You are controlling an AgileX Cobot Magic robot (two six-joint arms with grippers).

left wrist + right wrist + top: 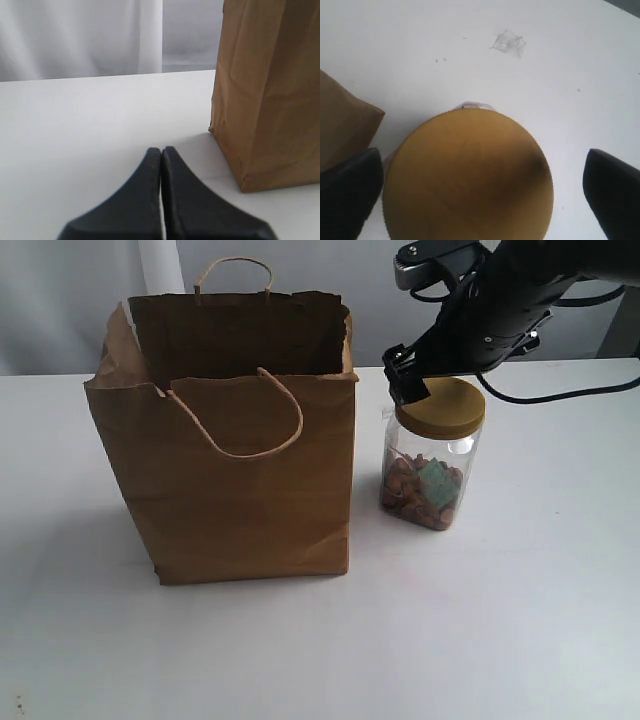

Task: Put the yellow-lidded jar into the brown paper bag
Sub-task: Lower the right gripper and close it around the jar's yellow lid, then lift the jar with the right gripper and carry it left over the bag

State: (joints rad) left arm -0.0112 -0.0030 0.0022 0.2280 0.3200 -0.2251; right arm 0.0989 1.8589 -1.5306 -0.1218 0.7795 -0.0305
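over the yellow-lidded jar (432, 455), the right gripper (480, 192) hangs open.

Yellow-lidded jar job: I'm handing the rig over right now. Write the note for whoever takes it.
Shut and empty: left gripper, low over the table beside the brown paper bag.
Open: right gripper, fingers straddling the lid of the yellow-lidded jar, not closed on it.
The jar stands upright on the table beside the bag, which is upright with its mouth open.
Done: gripper placed over jar.
To do: grip, lift, lower into bag, release.
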